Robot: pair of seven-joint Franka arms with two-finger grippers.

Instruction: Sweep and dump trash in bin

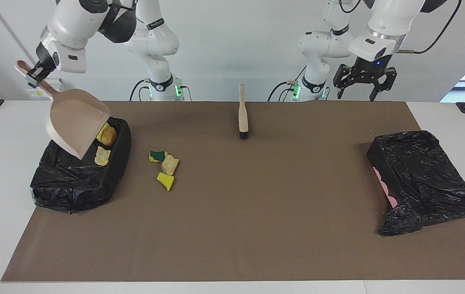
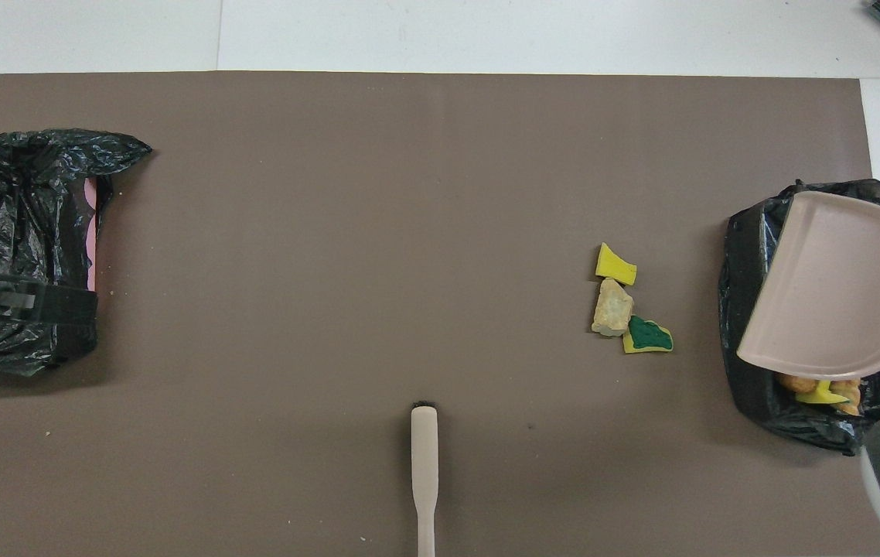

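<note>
Jaws of our right gripper [image 1: 36, 73] clenched the dustpan [image 1: 76, 124] at upper left; left gripper [image 1: 364, 83] jaws stood released, upper right.

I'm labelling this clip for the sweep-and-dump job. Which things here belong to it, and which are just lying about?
In the job:
- three loose yellow, green and pale scraps on the brown mat
- dumped scraps in the black-lined bin
- beige plastic dustpan, held tilted over that bin by the right gripper
- beige brush, lying alone

Lying about:
- second black-bagged bin
- left gripper, jaws open, waiting
</note>
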